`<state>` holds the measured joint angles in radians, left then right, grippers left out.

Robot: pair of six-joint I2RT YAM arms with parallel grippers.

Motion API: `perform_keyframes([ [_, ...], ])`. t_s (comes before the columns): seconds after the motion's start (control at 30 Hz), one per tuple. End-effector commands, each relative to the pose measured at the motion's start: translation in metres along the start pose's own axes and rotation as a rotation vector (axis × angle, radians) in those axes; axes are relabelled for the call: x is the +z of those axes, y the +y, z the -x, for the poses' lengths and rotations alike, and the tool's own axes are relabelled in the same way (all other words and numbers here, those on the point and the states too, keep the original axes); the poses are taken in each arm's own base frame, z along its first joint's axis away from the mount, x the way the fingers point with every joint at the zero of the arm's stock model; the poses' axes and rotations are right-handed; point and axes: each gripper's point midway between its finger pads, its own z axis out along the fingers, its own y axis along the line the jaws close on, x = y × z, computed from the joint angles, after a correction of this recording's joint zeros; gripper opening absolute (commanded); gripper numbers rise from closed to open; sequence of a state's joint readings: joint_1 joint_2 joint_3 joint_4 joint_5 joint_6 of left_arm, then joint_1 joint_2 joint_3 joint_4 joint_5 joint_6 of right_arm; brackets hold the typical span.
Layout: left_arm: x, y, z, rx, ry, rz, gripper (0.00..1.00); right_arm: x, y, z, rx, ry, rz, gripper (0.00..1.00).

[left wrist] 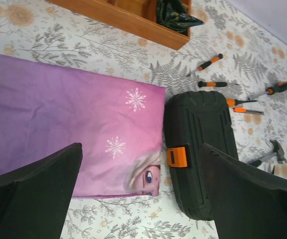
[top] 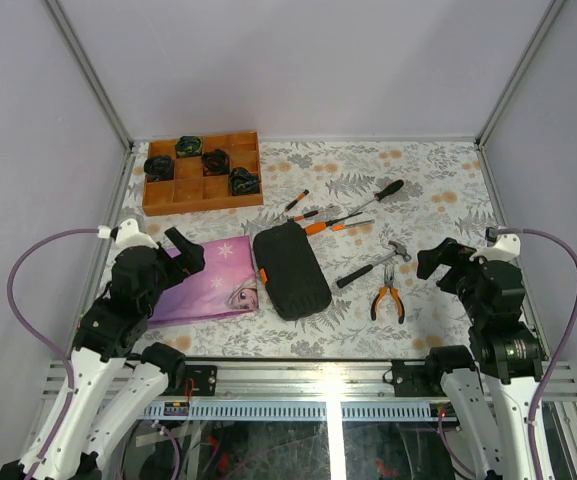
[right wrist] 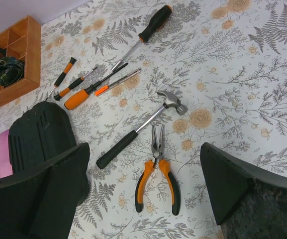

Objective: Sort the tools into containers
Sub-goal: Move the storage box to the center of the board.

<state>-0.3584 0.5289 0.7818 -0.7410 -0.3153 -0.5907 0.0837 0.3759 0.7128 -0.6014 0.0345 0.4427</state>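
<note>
We're seeing the black case (top: 290, 270) lying shut mid-table, orange latch (top: 264, 274) facing left, its contents hidden. The wooden tray (top: 208, 203) at far left is holding dark bundles (top: 244, 181). The left gripper (left wrist: 141, 152) is hovering spread wide over the purple cloth (top: 213, 275), left of the case. The right gripper (right wrist: 144, 147), also spread and empty, is hanging near the hammer (top: 368, 267) and pliers (top: 388, 300). The screwdrivers (top: 318, 227) are lying farther back.

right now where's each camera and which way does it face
Top external: above, behind the bases, looking down at the table; left arm, right arm show.
Left wrist: looks down on purple cloth and black case; open left gripper shows.
Right wrist: looks down on hammer and pliers; open right gripper shows.
Wrist views share the black case.
</note>
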Motion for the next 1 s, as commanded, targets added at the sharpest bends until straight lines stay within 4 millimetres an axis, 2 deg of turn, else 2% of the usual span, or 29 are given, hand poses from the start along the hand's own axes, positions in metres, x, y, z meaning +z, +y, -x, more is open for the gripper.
perform_keyframes([
  [0.0, -0.005, -0.029, 0.022, -0.001, -0.048, -0.128, 1.0, -0.004, 0.008, 0.019, -0.008, -0.035, 0.022, 0.99],
  [0.37, 0.004, -0.053, 0.012, 0.004, 0.029, -0.227, 1.0, 0.019, -0.007, 0.011, 0.039, 0.07, -0.105, 0.99],
  [0.47, 0.009, -0.057, 0.005, -0.01, 0.064, -0.237, 1.0, 0.028, -0.004, 0.002, 0.044, 0.142, -0.099, 0.99],
  [0.63, 0.014, -0.052, 0.01, 0.01, 0.043, -0.202, 1.0, 0.043, 0.006, -0.01, 0.044, 0.238, -0.059, 0.99],
  [0.83, 0.014, -0.056, 0.002, 0.029, 0.099, -0.219, 1.0, 0.06, 0.028, -0.031, 0.017, 0.35, 0.088, 0.99],
  [0.97, 0.015, -0.063, -0.001, 0.029, 0.105, -0.254, 1.0, 0.069, 0.017, -0.03, -0.016, 0.404, 0.011, 0.99],
])
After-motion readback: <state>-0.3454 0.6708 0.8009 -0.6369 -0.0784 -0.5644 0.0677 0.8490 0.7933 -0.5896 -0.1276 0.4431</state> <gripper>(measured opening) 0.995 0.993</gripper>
